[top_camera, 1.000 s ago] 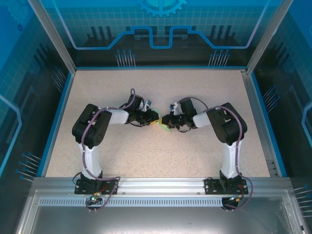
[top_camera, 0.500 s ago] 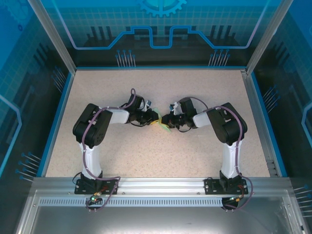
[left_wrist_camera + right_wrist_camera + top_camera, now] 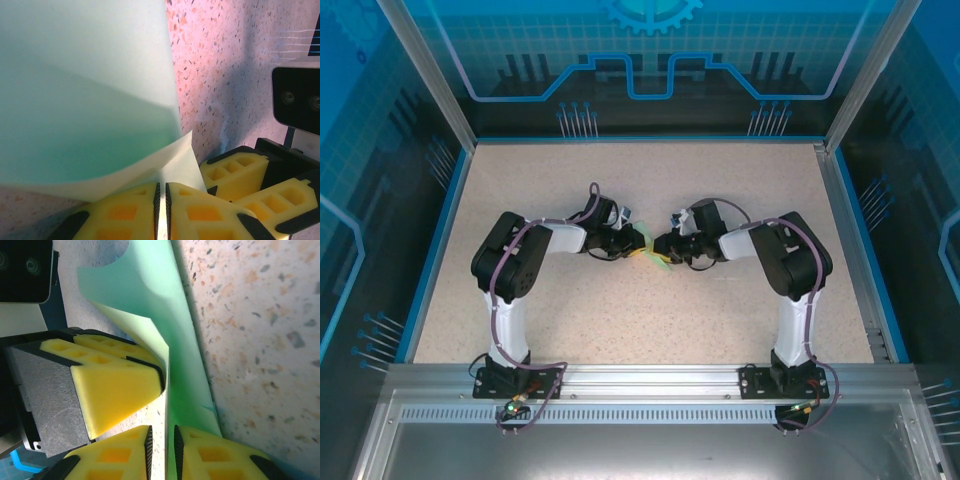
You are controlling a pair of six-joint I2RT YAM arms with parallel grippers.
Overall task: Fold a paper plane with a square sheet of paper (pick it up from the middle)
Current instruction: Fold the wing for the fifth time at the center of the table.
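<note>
Left wrist view: the left gripper [image 3: 161, 189] pinches a corner of the square sheet of paper [image 3: 85, 100], curled over the table [image 3: 225, 75] centre. The right gripper [image 3: 162, 435] has its jaws slightly apart around the edge, so the sheet may slip and twist.

Inspector: Overhead camera?
Tech: Fixed high behind the arm bases [image 3: 520, 380], looking down on the whole table [image 3: 720, 200]; bases at 6 o'clock.
Inspector: Wrist cameras?
Tech: Each very close behind its own jaws, at 6 o'clock in frame; left wrist faces the right gripper [image 3: 217, 187] at 4 o'clock; right wrist faces the left gripper [image 3: 160, 376] at 9 o'clock; both share the square sheet of paper [image 3: 90, 100], at table centre from overhead.
</note>
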